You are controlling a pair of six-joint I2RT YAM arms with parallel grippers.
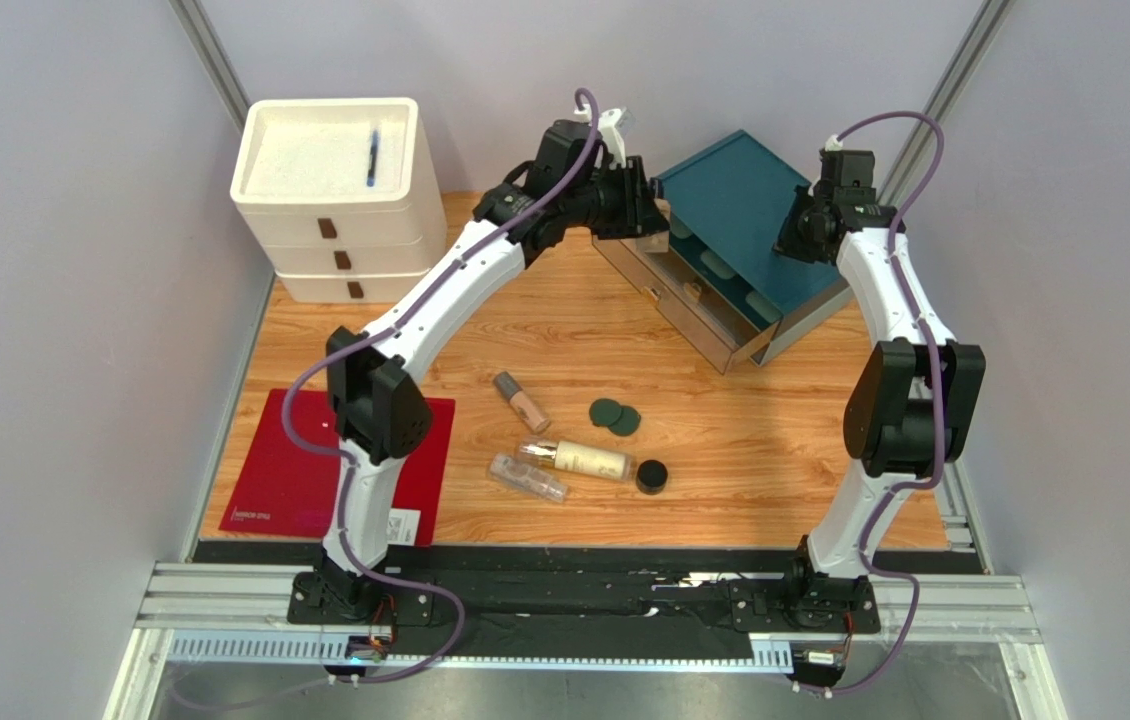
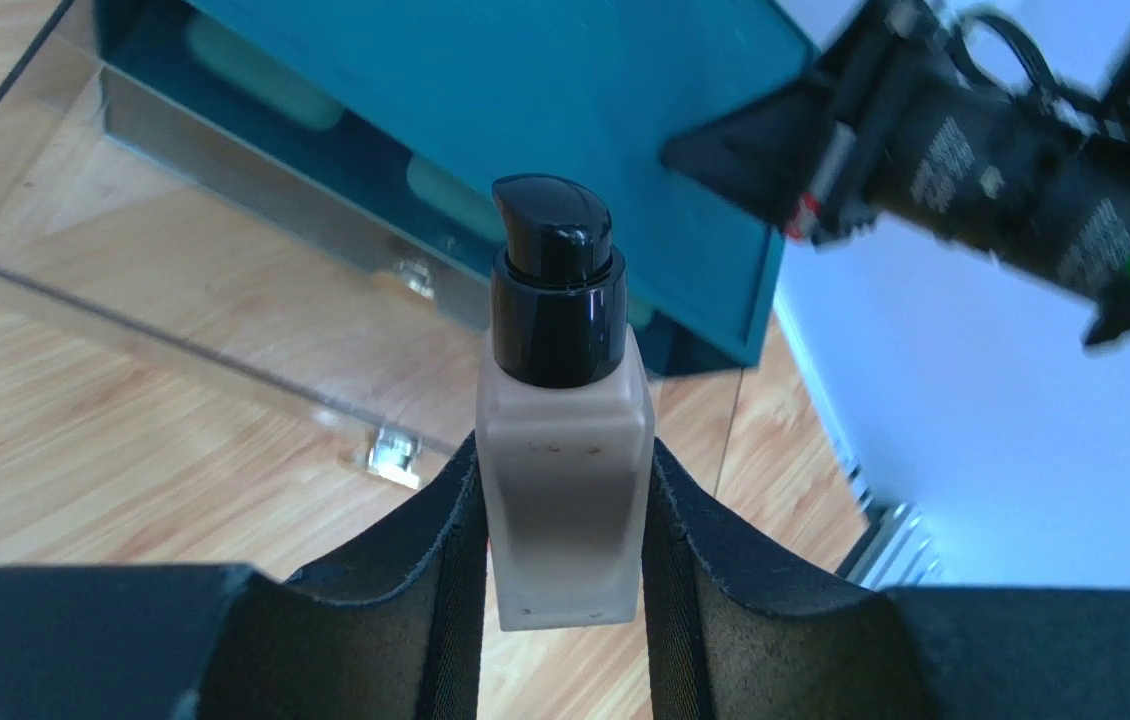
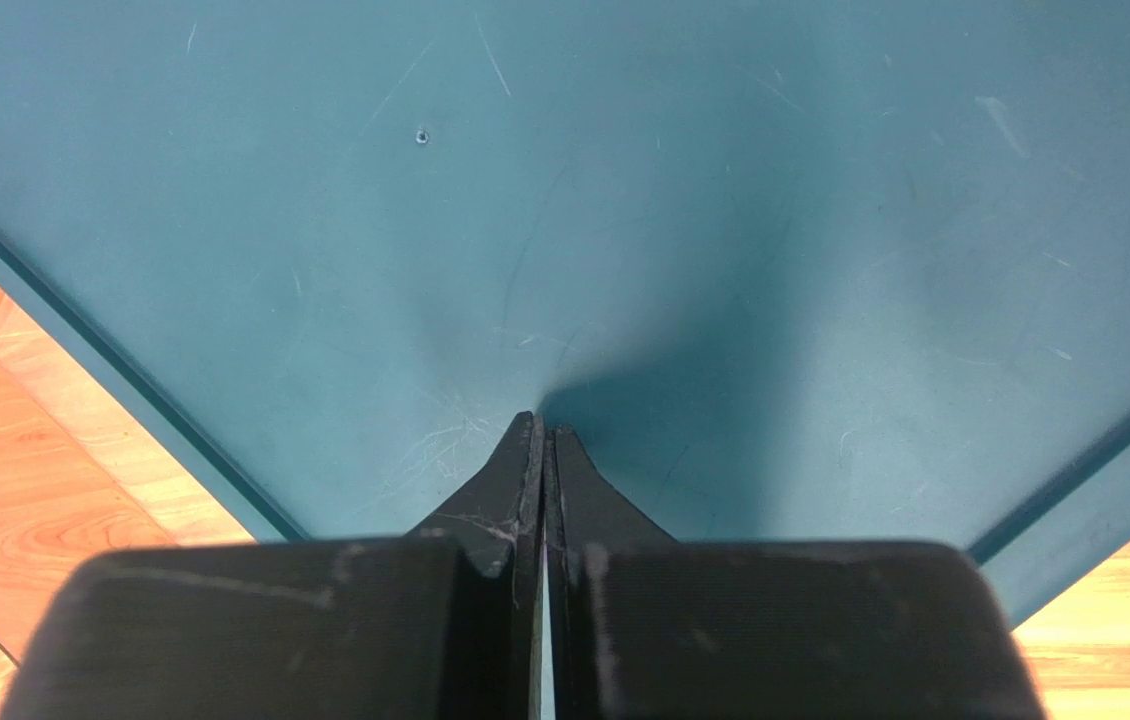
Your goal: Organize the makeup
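Wooden table (image 1: 767,465) nearest the arm bases carries a clear bottle (image 1: 526,479), a cream gold-necked bottle (image 1: 580,458), a black round jar (image 1: 652,477), two dark-green discs (image 1: 613,414) and one loose beige bottle (image 1: 520,402), all well apart from both grippers. Farther back, the left gripper (image 2: 564,488) is clamped on a beige foundation bottle (image 2: 561,435), whose long axis runs across the fingers with its black pump cap up. The open clear drawer (image 1: 684,308) lies just below and ahead of it, while the right gripper (image 3: 541,428), fully closed, seems to rest on the teal organizer (image 1: 737,188).
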